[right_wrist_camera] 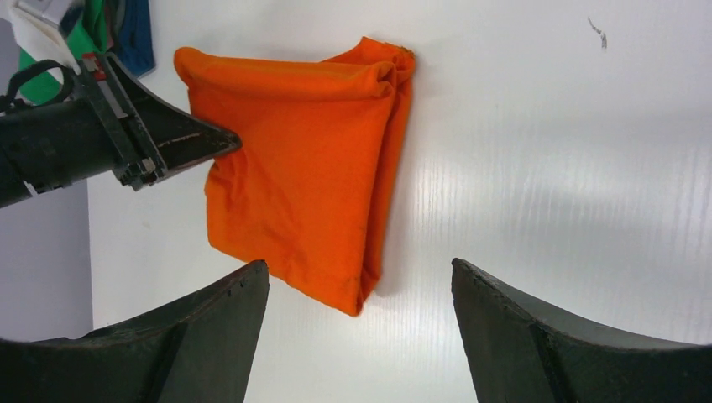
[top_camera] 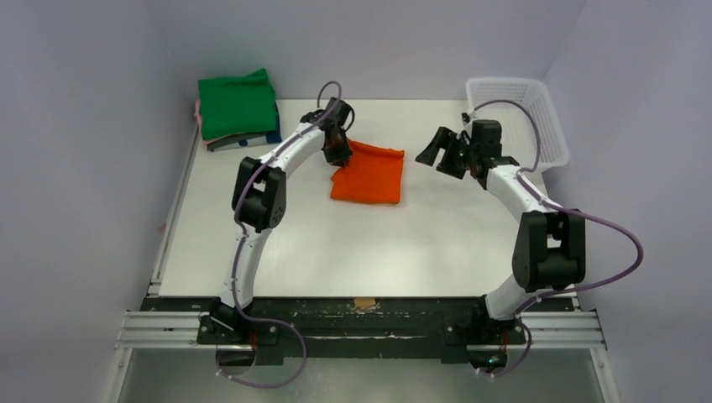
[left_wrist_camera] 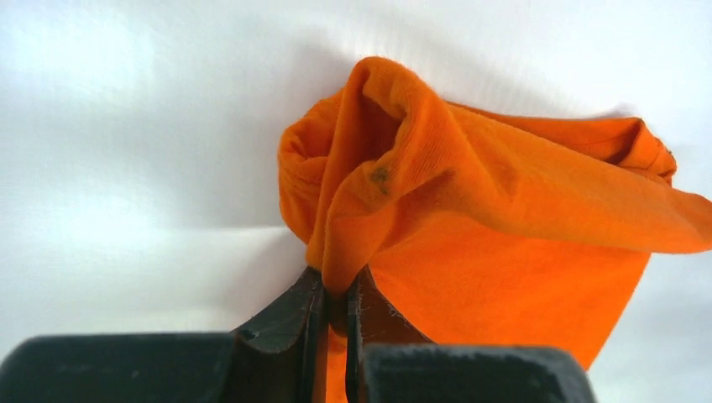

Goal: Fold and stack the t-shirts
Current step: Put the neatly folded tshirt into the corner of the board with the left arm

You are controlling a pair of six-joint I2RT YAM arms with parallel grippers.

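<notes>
At the far left corner of the worktop (top_camera: 336,252) sits a green t-shirt (top_camera: 238,105), folded, with pink and dark blue edges showing beneath it. To its right, the left tool (left_wrist_camera: 336,294) is pinched tight on a raised corner of the folded orange t-shirt (top_camera: 369,174), which lies mid-worktop. The right tool (right_wrist_camera: 359,264) hangs just right of that shirt, fingers spread wide. A white mesh basket (top_camera: 512,117) stands at the far right.

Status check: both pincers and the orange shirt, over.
Left pincer shut on orange t-shirt, one edge bunched up. Right pincer open, apart from it. Green-topped stack rear left; nothing lying between.
</notes>
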